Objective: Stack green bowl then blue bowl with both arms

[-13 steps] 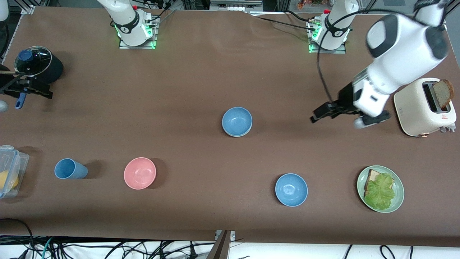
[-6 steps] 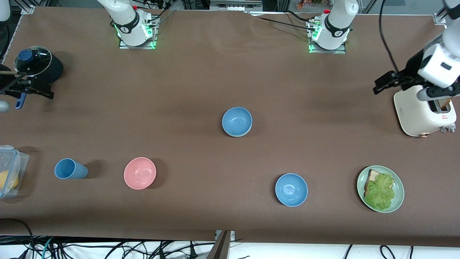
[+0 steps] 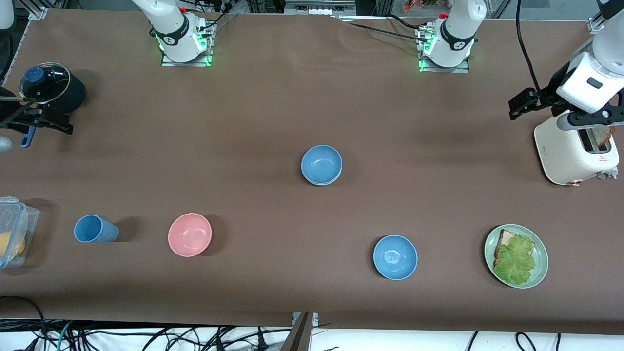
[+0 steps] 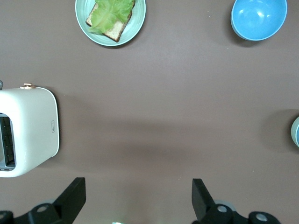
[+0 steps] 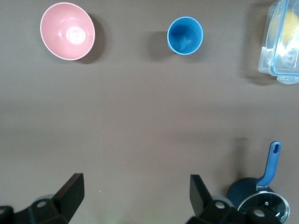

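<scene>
A blue bowl (image 3: 321, 163) sits nested in the green bowl (image 3: 325, 183) at the middle of the table; only the green bowl's pale rim shows beneath it. That rim also shows at the edge of the left wrist view (image 4: 295, 133). A second blue bowl (image 3: 395, 257) stands alone nearer the front camera and shows in the left wrist view (image 4: 258, 17). My left gripper (image 3: 519, 107) is open and empty, up over the table beside the toaster (image 3: 575, 146); its jaws stand wide apart (image 4: 138, 198). My right gripper (image 3: 41, 119) waits open and empty over the right arm's end (image 5: 135, 193).
A green plate with lettuce toast (image 3: 490, 248) lies near the front edge by the toaster. A pink bowl (image 3: 189, 234) and a blue cup (image 3: 95, 229) stand toward the right arm's end, with a clear lidded container (image 3: 12, 231) and a black pot with a glass lid (image 3: 51, 87).
My left arm has swung from over the table near the stacked bowls out to the toaster at its own end and risen a little. The right arm and all bowls have not moved.
</scene>
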`<action>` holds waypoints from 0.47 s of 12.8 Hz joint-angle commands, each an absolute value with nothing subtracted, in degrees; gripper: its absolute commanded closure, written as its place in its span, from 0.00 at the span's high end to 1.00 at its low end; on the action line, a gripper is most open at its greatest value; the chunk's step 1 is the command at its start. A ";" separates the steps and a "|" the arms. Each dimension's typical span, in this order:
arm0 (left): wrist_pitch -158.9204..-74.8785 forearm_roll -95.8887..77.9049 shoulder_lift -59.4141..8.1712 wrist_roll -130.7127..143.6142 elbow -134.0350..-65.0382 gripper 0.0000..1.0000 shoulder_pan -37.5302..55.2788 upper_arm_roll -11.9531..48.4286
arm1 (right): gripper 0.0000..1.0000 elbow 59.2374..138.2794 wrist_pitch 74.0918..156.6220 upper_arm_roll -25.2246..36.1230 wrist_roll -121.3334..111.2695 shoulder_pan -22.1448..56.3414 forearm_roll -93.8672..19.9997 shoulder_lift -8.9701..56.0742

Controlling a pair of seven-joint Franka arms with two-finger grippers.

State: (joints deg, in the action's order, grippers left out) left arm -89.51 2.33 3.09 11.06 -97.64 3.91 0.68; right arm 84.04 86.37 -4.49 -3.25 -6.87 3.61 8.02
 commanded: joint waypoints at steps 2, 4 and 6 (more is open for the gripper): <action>-88.42 3.43 2.46 10.37 -96.06 1.00 4.13 0.70 | 1.00 84.20 86.66 -4.48 -3.60 -6.77 4.57 7.82; -88.50 3.43 2.46 10.81 -96.06 1.00 4.13 1.14 | 1.00 84.20 86.66 -4.48 -3.69 -6.77 4.57 7.82; -89.29 3.34 2.46 10.81 -95.98 1.00 4.04 1.14 | 1.00 84.20 86.66 -4.48 -3.78 -6.85 4.57 7.74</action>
